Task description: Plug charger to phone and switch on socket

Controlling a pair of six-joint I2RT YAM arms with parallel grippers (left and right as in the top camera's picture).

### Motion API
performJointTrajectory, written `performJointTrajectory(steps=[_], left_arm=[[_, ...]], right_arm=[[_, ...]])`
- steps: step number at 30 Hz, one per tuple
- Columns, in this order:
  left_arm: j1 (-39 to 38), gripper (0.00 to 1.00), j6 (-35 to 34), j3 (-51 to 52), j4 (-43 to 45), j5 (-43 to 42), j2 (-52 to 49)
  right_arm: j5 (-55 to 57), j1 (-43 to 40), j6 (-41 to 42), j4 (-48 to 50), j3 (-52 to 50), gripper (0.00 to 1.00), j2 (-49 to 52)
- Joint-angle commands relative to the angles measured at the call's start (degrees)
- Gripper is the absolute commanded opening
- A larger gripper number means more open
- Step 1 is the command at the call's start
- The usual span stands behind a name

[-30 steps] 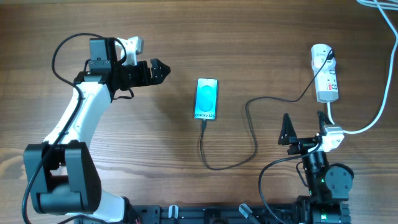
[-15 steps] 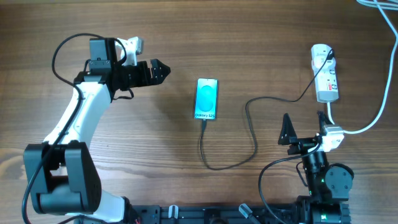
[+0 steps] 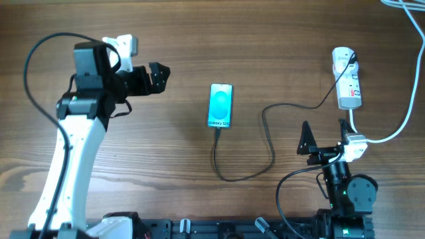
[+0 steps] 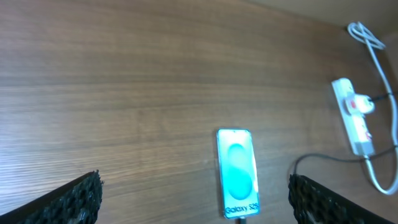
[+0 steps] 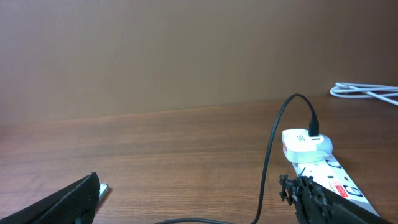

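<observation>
Phone [image 3: 220,105] flat at mid-desk [image 3: 199,40]; the charger [image 3: 269,143] meets its near end and loops right to the socket [image 3: 346,78] by the far right edge. Left gripper [image 3: 161,74], jaws spread, hangs over bare wood left of the phone. Right gripper [image 3: 325,136], jaws spread, sits just short of the socket.

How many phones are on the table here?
1. The phone lies screen-up in the centre, the charger cable running to its near end. The arms hide some table.
</observation>
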State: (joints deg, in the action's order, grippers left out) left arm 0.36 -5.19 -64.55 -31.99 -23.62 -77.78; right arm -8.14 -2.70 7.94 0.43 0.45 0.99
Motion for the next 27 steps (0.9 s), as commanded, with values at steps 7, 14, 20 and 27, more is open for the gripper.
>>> performJointTrajectory(steps=[7,14,20,27], left_arm=[[-0.3,1.00,5.0,15.5,14.6,4.2,9.4],[-0.1,1.00,5.0,31.9,30.8,4.2,17.0],[-0.1,1.00,5.0,46.4,41.1,4.2,25.4],[-0.1,1.00,5.0,56.0,41.2,4.7,34.1]], right_arm=[[-0.7,0.2,1.2,0.2,-0.2,1.00,-0.8],[-0.7,0.2,1.2,0.2,-0.2,1.00,-0.8],[-0.7,0.2,1.2,0.2,-0.2,1.00,-0.8],[-0.7,0.2,1.2,0.2,-0.2,1.00,-0.8]])
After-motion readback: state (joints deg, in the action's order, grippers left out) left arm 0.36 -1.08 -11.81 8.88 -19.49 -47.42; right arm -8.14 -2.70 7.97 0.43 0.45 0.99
